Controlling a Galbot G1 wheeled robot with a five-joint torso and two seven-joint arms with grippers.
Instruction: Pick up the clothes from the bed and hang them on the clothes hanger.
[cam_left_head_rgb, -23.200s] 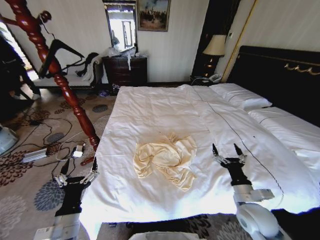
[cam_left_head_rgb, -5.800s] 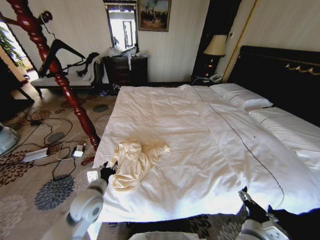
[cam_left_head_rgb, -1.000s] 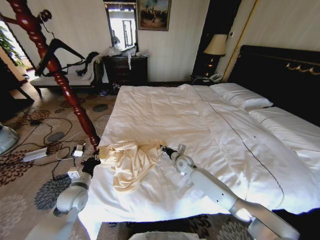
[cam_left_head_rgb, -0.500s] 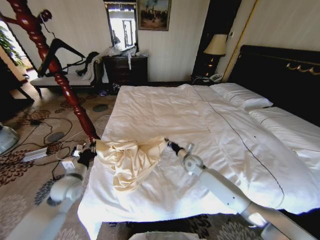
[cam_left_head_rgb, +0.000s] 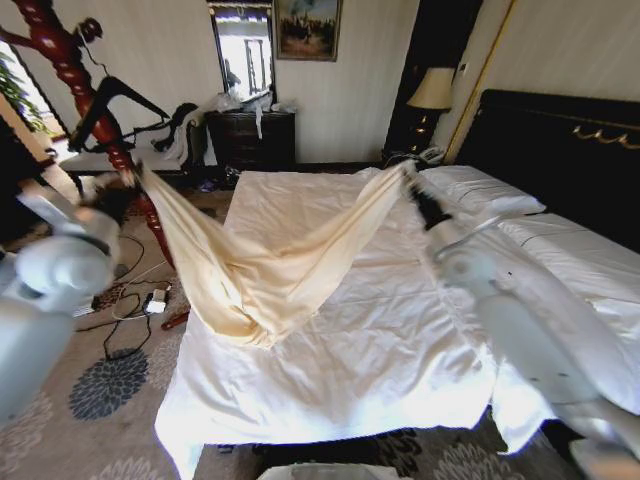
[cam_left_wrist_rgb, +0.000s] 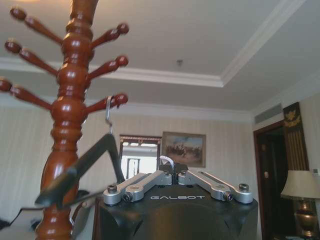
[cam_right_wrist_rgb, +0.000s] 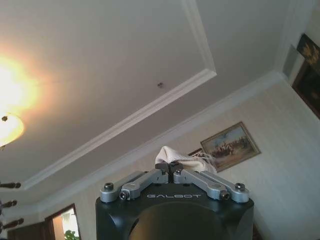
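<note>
From the head view, the clothes (cam_left_head_rgb: 262, 262) are off the bed (cam_left_head_rgb: 360, 330) and stretched out in the air like a hammock between the two arms, with the low sagging middle hanging just above the sheet near the bed's left edge. The left gripper (cam_left_head_rgb: 122, 192) holds one end up by the red wooden coat stand (cam_left_head_rgb: 75, 80), and the right gripper (cam_left_head_rgb: 418, 200) holds the other end up over the pillow side. The clothes hanger (cam_left_head_rgb: 120, 100) hangs off that stand with nothing on it. In the left wrist view the camera looks up at the ceiling; the left gripper (cam_left_wrist_rgb: 174, 170) has its fingers pressed together with a little pale bit of fabric poking out at the tips, and the clothes hanger (cam_left_wrist_rgb: 85, 167) hooks on a peg of the coat stand (cam_left_wrist_rgb: 67, 130) right next to it. The right wrist view also points up, and the right gripper (cam_right_wrist_rgb: 174, 167) is clamped on a bunch of the cream cloth (cam_right_wrist_rgb: 177, 157). So I'd say the pickup part is done, and the actual hanging over the hanger's shoulders is still not done.
</note>
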